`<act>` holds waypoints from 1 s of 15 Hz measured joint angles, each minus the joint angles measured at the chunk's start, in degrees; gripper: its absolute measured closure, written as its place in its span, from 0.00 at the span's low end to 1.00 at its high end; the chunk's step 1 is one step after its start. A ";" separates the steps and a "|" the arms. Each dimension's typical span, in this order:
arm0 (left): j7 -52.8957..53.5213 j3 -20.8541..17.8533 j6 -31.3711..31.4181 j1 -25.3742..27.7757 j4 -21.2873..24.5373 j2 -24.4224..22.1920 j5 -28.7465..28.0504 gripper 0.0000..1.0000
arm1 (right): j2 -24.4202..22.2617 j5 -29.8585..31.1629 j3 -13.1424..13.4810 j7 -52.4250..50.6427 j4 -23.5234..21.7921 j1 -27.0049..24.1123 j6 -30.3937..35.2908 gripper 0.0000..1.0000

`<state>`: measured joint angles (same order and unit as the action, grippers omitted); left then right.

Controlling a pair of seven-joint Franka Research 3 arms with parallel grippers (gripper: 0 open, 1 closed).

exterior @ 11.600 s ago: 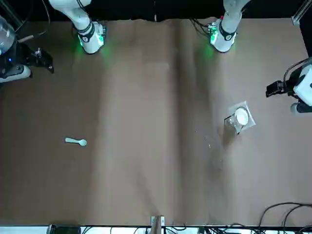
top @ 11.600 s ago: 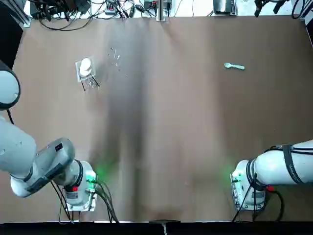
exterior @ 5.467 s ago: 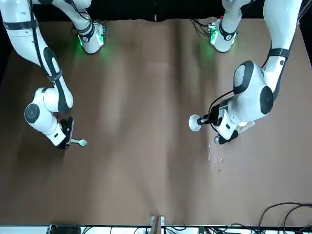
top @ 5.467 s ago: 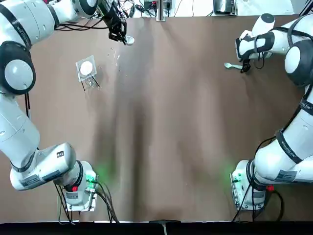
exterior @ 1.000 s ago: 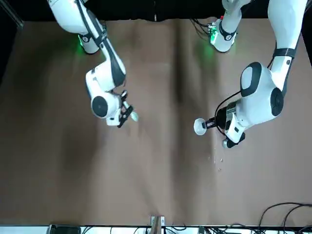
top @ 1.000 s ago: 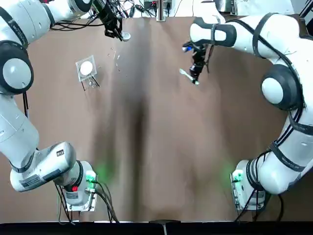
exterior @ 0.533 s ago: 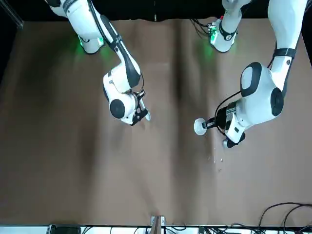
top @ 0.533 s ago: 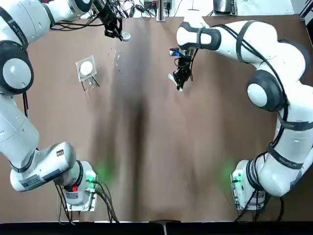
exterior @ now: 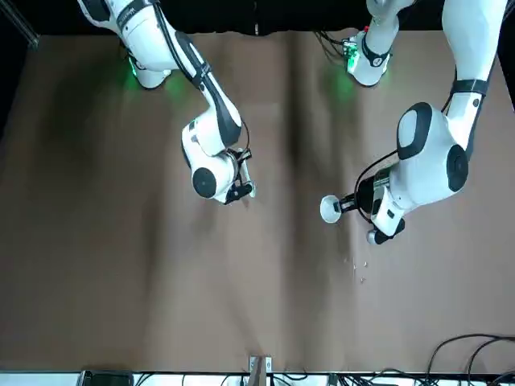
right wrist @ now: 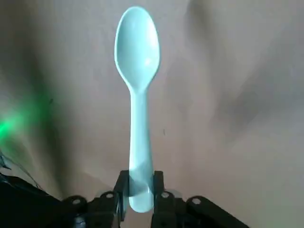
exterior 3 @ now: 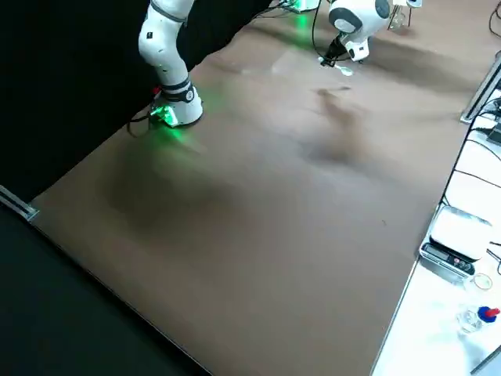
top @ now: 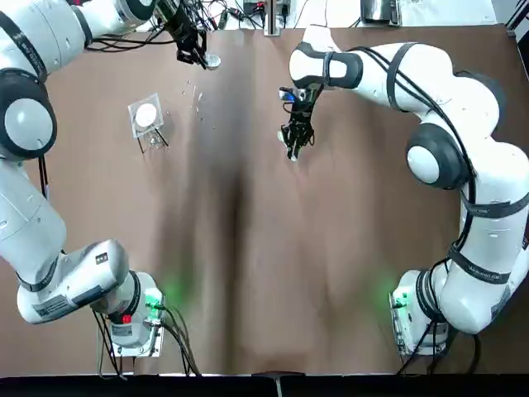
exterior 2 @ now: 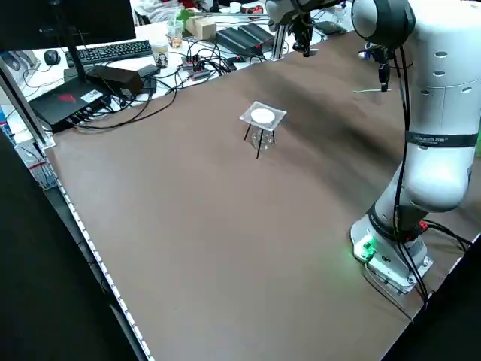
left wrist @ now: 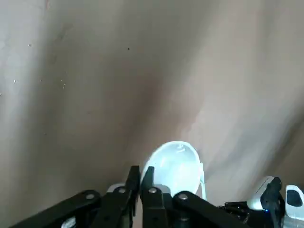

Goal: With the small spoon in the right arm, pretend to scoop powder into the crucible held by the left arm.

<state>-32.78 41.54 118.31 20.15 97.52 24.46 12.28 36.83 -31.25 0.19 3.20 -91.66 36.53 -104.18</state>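
A small white crucible (top: 212,60) hangs above the far part of the table, left of centre, with my left gripper (top: 197,53) shut on its rim. The left wrist view shows the bowl (left wrist: 176,162) tilted just past the closed fingers. My right gripper (top: 293,139) is shut on the handle of a pale green spoon (right wrist: 137,71), whose bowl points away from the fingers. In the front view the spoon (exterior: 249,191) is level with the crucible (exterior: 329,209), with a clear gap between them.
A small wire stand with a white disc (top: 146,116) stands on the brown table (top: 264,273) to the near left of the crucible. Tiny specks (top: 196,95) lie beside it. Cables and equipment line the far edge.
My right gripper has carried the spoon leftward across the table toward the crucible. The left gripper and crucible have stayed in place.
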 joint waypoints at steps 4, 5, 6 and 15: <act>0.00 0.00 0.00 0.01 0.00 0.00 0.00 0.94 | 4.03 -0.03 0.02 0.85 5.98 2.59 -0.06 0.76; 0.00 0.00 0.00 0.01 0.00 0.00 0.00 0.94 | 4.90 -0.03 0.02 0.85 7.21 2.96 -0.06 0.76; 0.00 0.00 0.00 0.01 0.00 0.00 0.00 0.94 | 5.72 -0.03 0.03 0.92 8.44 3.34 -0.07 0.76; 0.00 0.00 0.00 0.02 -0.01 0.00 0.00 0.94 | 12.79 0.07 0.42 4.69 16.35 4.54 -1.36 0.76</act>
<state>-32.78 41.54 118.31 20.17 97.51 24.45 12.28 49.62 -31.18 0.61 7.89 -75.31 41.06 -105.54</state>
